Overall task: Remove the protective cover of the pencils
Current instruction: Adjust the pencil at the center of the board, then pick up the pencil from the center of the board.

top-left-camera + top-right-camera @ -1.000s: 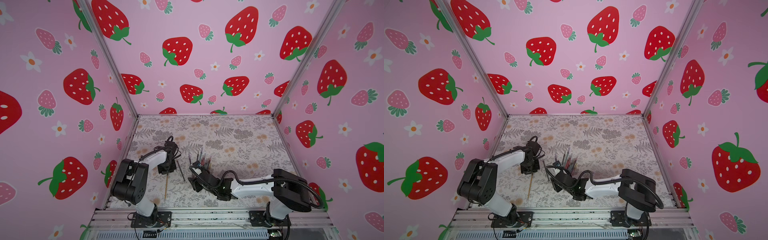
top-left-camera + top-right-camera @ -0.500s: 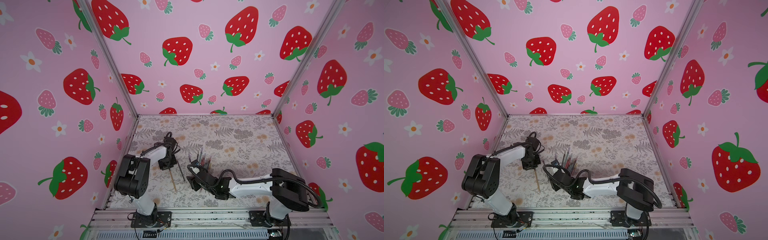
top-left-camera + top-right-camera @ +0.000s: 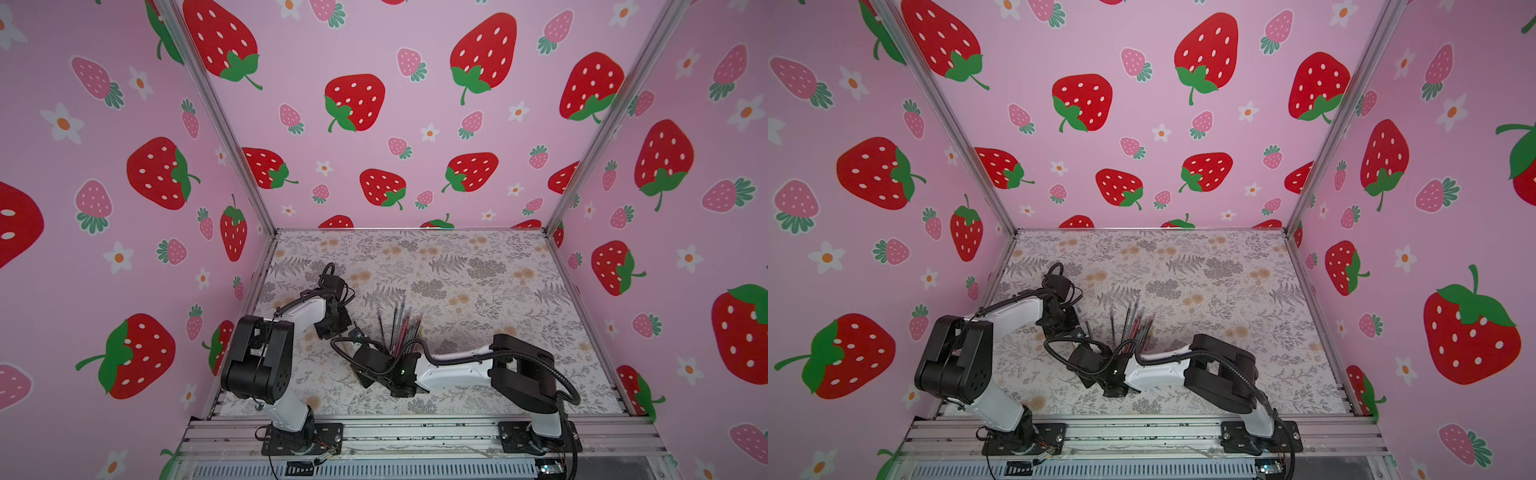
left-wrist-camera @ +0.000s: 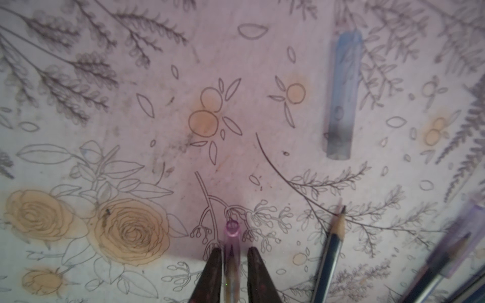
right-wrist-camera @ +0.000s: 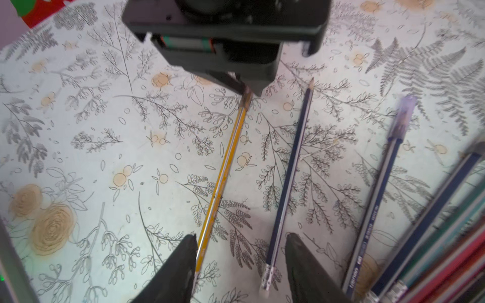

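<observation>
Left tool (image 4: 234, 250) sits low over the floral worktop (image 3: 498, 266). Its jaws are a little apart and straddle the pink translucent cover (image 4: 232, 236) on the tip of the yellow pencil (image 5: 223, 170). Thin gaps show on either side of the cover, so I am not pinching it.

That pencil's long axis runs straight from my left tool to my right tool (image 5: 240, 236). Its covered tip points toward the left one, and its other end lies along the inner face of one right jaw. My right jaws stand wide apart, clamped on nothing.

Just beside the yellow one lies a dark blue pencil (image 5: 288, 170), roughly parallel, with its bare sharpened tip pointing the same way. Next over, a second dark blue pencil (image 5: 375, 210) wears a purple cover (image 5: 401, 118).

The other pencils (image 3: 401, 328) fan out in the front half of the worktop, about midway between its left and right edges. Their eraser ends gather toward the front edge and their tips spread toward the back edge.

A loose bluish cover (image 4: 341, 97) lies flat on the worktop, apart from any pencil.
</observation>
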Tool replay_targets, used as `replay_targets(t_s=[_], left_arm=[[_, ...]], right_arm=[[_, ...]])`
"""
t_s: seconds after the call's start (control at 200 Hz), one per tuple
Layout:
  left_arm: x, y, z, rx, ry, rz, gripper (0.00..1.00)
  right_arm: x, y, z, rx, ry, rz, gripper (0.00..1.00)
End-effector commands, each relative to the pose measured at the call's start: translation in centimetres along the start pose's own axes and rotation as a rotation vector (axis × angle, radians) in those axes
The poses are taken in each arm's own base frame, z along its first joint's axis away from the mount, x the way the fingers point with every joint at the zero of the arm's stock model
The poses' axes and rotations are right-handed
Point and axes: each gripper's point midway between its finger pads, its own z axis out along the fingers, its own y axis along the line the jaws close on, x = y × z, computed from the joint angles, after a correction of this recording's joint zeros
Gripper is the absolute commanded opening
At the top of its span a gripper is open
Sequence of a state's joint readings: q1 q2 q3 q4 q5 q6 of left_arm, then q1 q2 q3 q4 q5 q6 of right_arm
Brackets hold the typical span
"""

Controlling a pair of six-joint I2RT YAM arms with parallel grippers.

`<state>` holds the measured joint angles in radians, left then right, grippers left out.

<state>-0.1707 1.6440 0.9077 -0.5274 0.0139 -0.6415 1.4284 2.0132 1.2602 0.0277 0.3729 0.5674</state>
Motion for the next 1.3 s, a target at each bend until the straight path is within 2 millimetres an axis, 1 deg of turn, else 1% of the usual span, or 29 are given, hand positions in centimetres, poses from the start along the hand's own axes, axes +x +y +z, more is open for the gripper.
replay_targets(t_s=[0.0, 0.13, 0.375, 0.525, 0.675, 0.785, 0.795, 0.825, 1.126, 1.221, 1.296], left_arm=[[0.1, 0.4, 0.9, 0.011, 0.001, -0.025, 0.29], [0.0, 0.5, 0.9, 0.013, -0.008, -0.028, 0.33], [-0.1, 0.8, 1.0, 0.039, -0.011, -0.047, 0.33], [-0.1, 0.9, 0.6, 0.048, -0.024, -0.048, 0.34], [-0.3, 1.2, 0.0, 0.045, -0.048, -0.046, 0.40], [-0.3, 1.8, -0.5, 0.035, -0.067, -0.051, 0.43], [-0.3, 1.8, -0.5, 0.034, -0.068, -0.051, 0.43], [-0.3, 1.9, -0.7, 0.036, -0.074, -0.053, 0.43], [-1.3, 2.3, -2.3, 0.060, -0.140, -0.073, 0.49], [-1.8, 2.3, -2.9, 0.072, -0.163, -0.082, 0.56], [-2.2, 2.3, -3.5, 0.081, -0.184, -0.087, 0.61]], right_arm=[[1.0, 0.2, 0.8, 0.030, 0.068, -0.026, 0.55], [1.6, 0.8, 1.8, 0.031, 0.114, -0.048, 0.54], [1.9, 1.0, 2.7, 0.055, 0.156, -0.067, 0.53], [2.1, 1.2, 3.4, 0.065, 0.181, -0.076, 0.53], [2.8, 1.4, 4.6, 0.079, 0.212, -0.081, 0.53], [2.9, 1.6, 4.9, 0.070, 0.218, -0.073, 0.52], [3.0, 1.7, 5.0, 0.069, 0.219, -0.073, 0.50], [3.1, 1.7, 5.0, 0.066, 0.222, -0.070, 0.47], [3.5, 1.4, 5.3, 0.056, 0.229, -0.043, 0.26], [3.4, 1.4, 5.3, 0.056, 0.225, -0.039, 0.21], [3.0, 1.3, 5.2, 0.058, 0.217, -0.036, 0.20]])
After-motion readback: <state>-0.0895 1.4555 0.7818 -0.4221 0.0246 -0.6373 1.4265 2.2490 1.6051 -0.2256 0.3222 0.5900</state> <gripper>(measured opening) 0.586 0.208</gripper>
